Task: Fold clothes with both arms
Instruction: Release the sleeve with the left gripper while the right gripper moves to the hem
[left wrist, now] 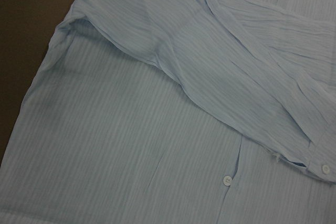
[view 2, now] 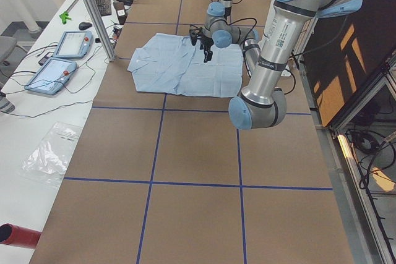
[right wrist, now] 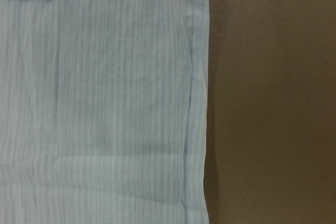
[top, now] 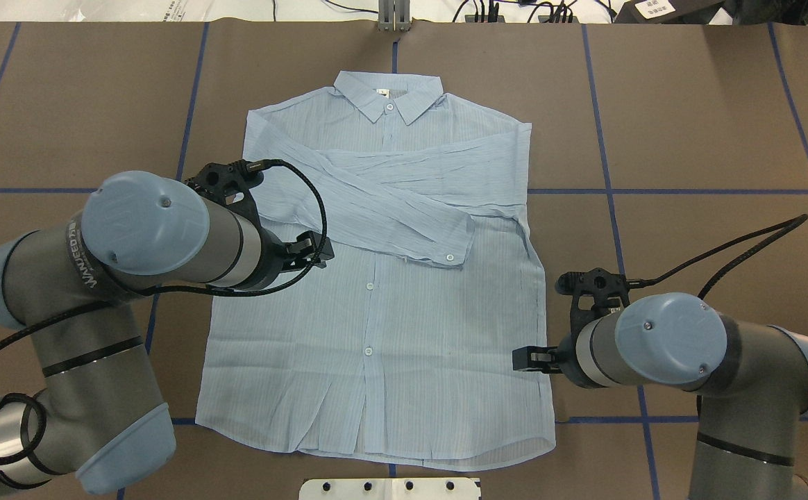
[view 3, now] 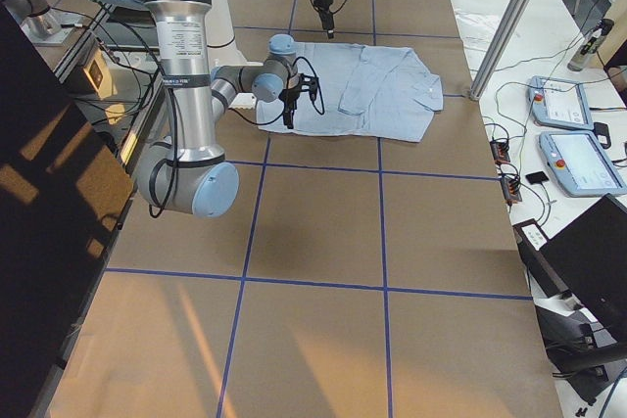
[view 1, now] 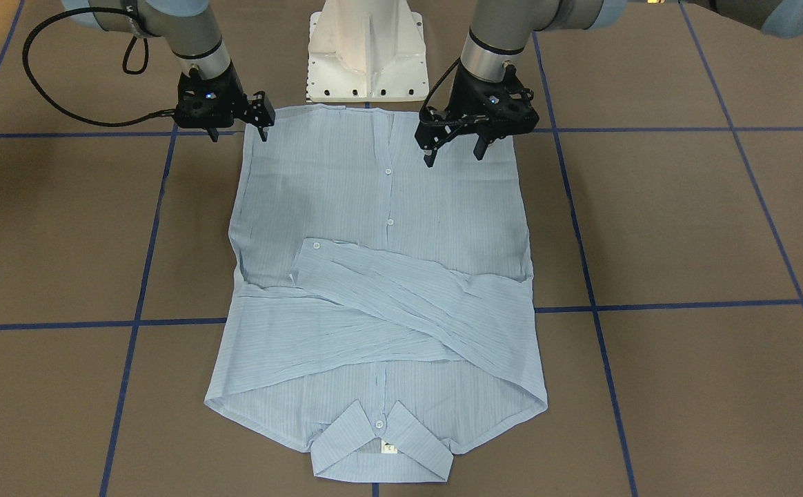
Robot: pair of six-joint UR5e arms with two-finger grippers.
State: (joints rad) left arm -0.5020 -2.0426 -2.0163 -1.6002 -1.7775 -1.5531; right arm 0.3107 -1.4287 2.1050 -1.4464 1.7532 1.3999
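The light blue striped shirt [view 1: 381, 276] [top: 376, 298] lies flat and face up on the brown table. Its collar [view 1: 382, 449] points away from the robot, and both sleeves [view 1: 401, 310] are folded across the chest. My left gripper [view 1: 454, 159] hangs open and empty high over the middle of the shirt, near the folded sleeves. My right gripper [view 1: 239, 137] hangs open and empty over the hem corner on its own side. The left wrist view shows mostly the shirt [left wrist: 157, 129] with a sleeve across it. In the right wrist view, the shirt's side edge [right wrist: 199, 103] lies on the bare table. No fingers show in either wrist view.
The white pedestal base [view 1: 365, 55] stands just behind the hem. Blue tape lines [view 1: 670, 304] grid the brown table cover. A metal pole [view 2: 93, 13] and teach pendants [view 2: 65, 44] stand on the side bench past the collar end. Both elbows [top: 147, 229] [top: 668, 340] hang well out beside the shirt.
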